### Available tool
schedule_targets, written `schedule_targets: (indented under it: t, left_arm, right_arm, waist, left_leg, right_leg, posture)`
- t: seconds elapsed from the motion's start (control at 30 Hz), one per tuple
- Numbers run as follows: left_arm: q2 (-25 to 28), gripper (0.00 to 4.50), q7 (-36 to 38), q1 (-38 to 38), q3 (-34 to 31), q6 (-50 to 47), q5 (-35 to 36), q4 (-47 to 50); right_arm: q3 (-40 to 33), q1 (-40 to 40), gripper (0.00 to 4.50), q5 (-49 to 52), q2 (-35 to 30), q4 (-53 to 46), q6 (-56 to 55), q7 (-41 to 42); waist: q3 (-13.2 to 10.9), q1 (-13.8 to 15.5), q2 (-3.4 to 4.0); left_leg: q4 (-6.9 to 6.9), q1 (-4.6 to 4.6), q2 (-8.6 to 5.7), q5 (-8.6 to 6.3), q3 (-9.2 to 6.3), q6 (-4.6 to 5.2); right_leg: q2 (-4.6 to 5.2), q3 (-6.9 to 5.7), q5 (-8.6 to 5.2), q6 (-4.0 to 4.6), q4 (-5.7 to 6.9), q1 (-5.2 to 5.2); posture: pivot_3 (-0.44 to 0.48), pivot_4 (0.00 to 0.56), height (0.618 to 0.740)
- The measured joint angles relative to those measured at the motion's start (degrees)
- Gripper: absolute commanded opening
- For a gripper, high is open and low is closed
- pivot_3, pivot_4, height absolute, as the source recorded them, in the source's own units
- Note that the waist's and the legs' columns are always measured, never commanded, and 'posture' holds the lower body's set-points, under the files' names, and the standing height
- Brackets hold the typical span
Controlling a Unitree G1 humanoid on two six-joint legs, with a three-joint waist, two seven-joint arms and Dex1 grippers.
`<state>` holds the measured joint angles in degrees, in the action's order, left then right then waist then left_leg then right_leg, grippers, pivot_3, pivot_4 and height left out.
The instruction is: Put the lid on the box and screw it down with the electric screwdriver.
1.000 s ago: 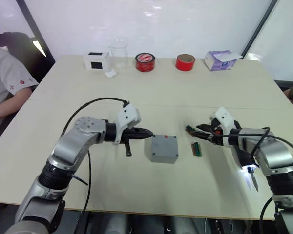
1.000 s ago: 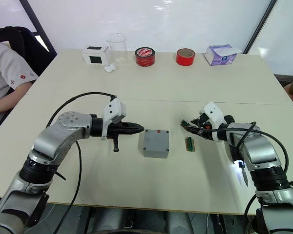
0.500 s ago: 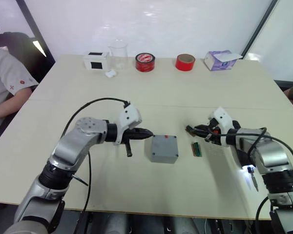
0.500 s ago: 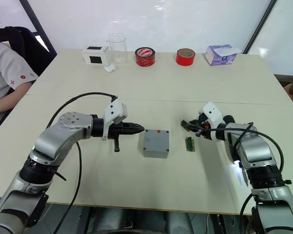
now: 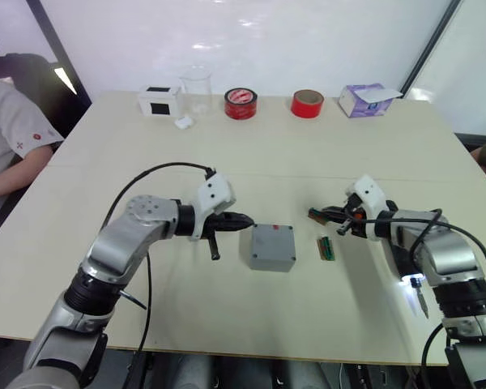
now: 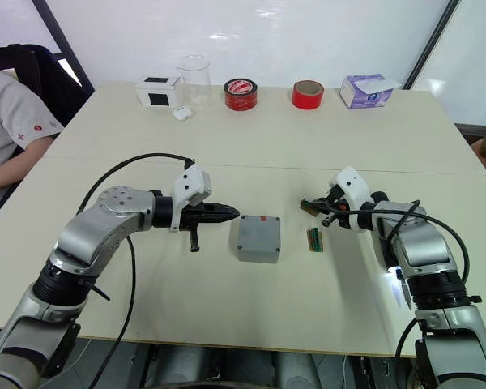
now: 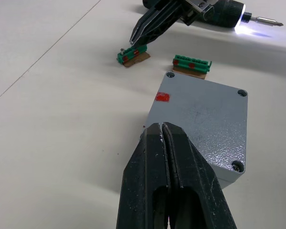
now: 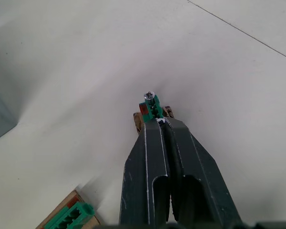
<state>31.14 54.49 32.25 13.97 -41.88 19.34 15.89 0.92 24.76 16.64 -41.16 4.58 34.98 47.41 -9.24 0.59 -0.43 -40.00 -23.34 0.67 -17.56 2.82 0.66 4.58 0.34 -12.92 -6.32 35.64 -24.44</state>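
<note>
The lid (image 7: pixel 205 124) sits on the box (image 5: pixel 270 247), flat and lined up with its walls. Small holes or screws show in three corners of the lid; I cannot tell which. The box rests on the bench (image 5: pixel 308 146), just in front of the left hand (image 5: pixel 245 220). That hand is closed with nothing in it, and its tip is right beside the box's edge, maybe touching.

The right hand (image 6: pixel 311 206) is off to the other side of the box. Its fingers are pinched tight on a little green strip (image 8: pixel 151 106) with a screw head at its end. A second green strip (image 5: pixel 326 248) lies on the bench between the right hand and the box.

The screwdriver (image 5: pixel 414 285) lies on the bench by the right arm, its light shining on the bench.

The step now looks like getting a screw ready. To do it well, the right hand should carry the strip slowly and keep it level so the screw does not drop. The left hand should press the box gently so it cannot slide. The bit should go straight down into a corner hole, not tilted.
</note>
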Motion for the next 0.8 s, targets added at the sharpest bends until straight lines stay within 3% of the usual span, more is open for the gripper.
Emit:
schedule_targets:
  t: [0.43, 0.6, 0.8]
  left_arm:
    - [-0.27, 0.0, 0.22, 0.01, 0.01, -0.04, 0.94, -0.07]
    - [1.18, 0.0, 0.73, 0.0, 0.02, 0.02, 1.09, -0.08]
    - [1.33, 0.0, 0.59, -0.38, 0.24, 0.01, 1.16, -0.07]
  right_arm:
    - [-3.59, 0.36, 0.02, 5.95, -0.53, -13.98, 8.78, -0.29]
    - [-2.3, -0.35, 0.02, 11.03, -0.51, -21.37, 14.8, 1.41]
    - [-1.44, -2.4, 0.02, 12.92, -0.53, -23.65, 17.28, 1.42]
  waist:
    - [0.0, 0.01, 0.0]
    - [0.0, 0.03, 0.0]
    - [0.0, 0.04, 0.0]
  left_leg:
    - [0.0, 0.0, 0.01, 0.0, -0.03, 0.0]
    - [0.0, 0.0, 0.01, 0.0, -0.03, 0.01]
    - [0.0, -0.01, 0.0, 0.0, -0.03, 0.01]
  right_leg:
    - [0.0, -0.01, 0.0, 0.0, 0.0, 0.0]
    - [0.0, -0.01, 0.0, 0.0, 0.0, 0.0]
    - [0.02, 0.0, -0.01, 0.01, -0.01, 0.01]
  posture:
    - [0.0, 0.15, 0.74]
    - [0.0, 0.15, 0.74]
    - [0.0, 0.15, 0.74]
